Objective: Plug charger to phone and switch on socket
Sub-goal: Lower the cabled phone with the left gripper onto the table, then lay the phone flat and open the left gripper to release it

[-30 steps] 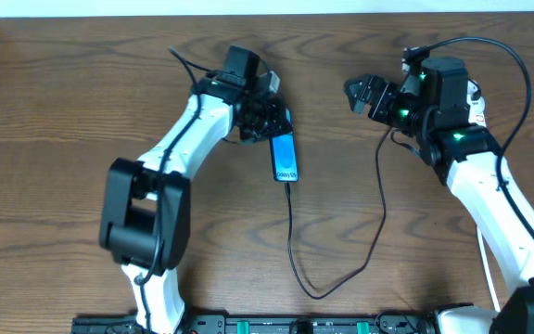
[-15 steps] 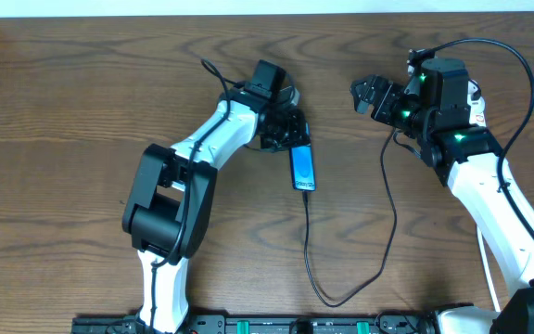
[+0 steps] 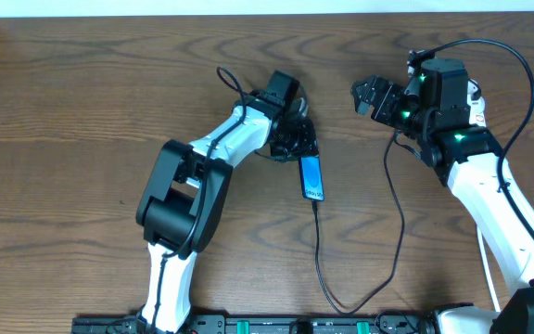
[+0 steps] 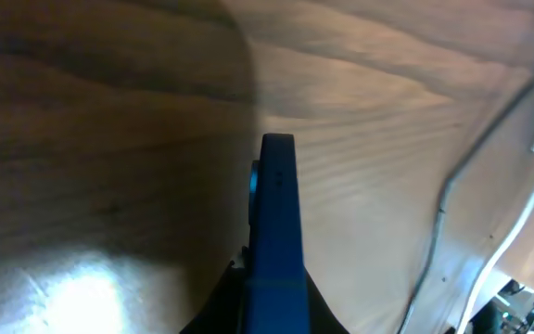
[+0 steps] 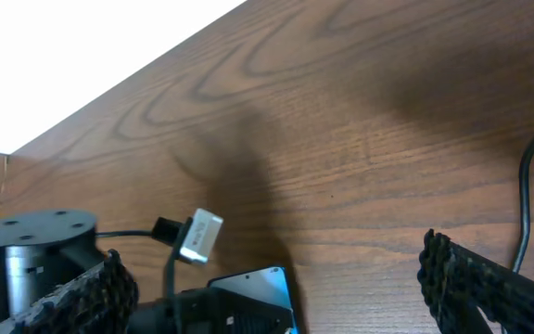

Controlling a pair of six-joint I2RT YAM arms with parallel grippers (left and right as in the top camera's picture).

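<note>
The phone (image 3: 312, 178), slim with a blue screen, lies near the table's middle with my left gripper (image 3: 297, 141) shut on its far end. In the left wrist view the phone (image 4: 276, 223) shows edge-on between the jaws of the left gripper (image 4: 272, 283). The charger's black cable (image 3: 319, 250) runs from the phone's near end, loops by the front edge and climbs toward the right arm. My right gripper (image 3: 374, 96) hangs open to the phone's right with nothing in it; its wrist view shows the phone's top (image 5: 253, 283) below it. The socket (image 3: 476, 98) is mostly hidden behind the right arm.
A thick white cord (image 3: 486, 264) runs along the right arm toward the front edge. The left arm's elbow (image 3: 185, 190) bulks over the left-middle of the table. A pale wall edge (image 3: 267, 7) borders the far side.
My left gripper has carried the phone to the right and slightly nearer, dragging the cable loop with it. The right arm has stayed put, jaws still wide.
</note>
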